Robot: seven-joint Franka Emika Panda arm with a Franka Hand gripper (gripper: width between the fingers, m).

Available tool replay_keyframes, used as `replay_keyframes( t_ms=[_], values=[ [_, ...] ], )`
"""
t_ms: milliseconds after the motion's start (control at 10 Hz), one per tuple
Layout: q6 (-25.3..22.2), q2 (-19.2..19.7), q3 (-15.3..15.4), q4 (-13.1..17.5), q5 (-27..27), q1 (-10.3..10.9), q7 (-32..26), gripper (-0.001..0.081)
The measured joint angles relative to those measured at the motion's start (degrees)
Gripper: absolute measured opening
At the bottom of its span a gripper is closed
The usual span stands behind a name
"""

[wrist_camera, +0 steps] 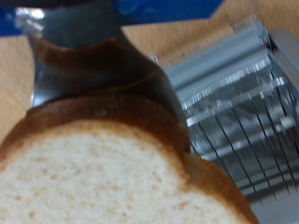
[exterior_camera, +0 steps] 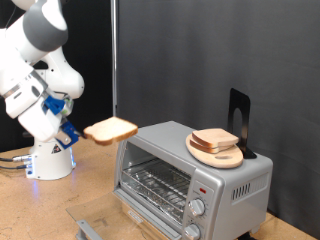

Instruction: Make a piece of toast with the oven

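wooden table (exterior_camera: 40,205) bears the oven (exterior_camera: 195,175) and robot base (exterior_camera: 50,160).

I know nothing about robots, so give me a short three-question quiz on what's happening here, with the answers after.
1. True or false: the hand holds the piece of toast in the air beside the oven.
2. What rests on top of the oven?
A. a kettle
B. a wooden plate with two more bread slices
C. nothing
3. Fill in: the oven door is ____.

Key:
1. True; the slice sticks out from the hand, above the table.
2. B; the wooden plate carries two more bread slices.
3. Open, folded down, showing the wire rack.
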Motion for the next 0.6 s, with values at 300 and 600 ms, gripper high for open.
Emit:
replay_keyframes(
  t_ms=[300, 600],
  values=[
    [5.54, 5.99, 0.1, -0.23, -0.62, -0.13, -2.54, 0.0328],
    [11.14, 11.52, 0.44, -0.73, 1.47, -0.04, -7.66, 0.0328]
  ],
)
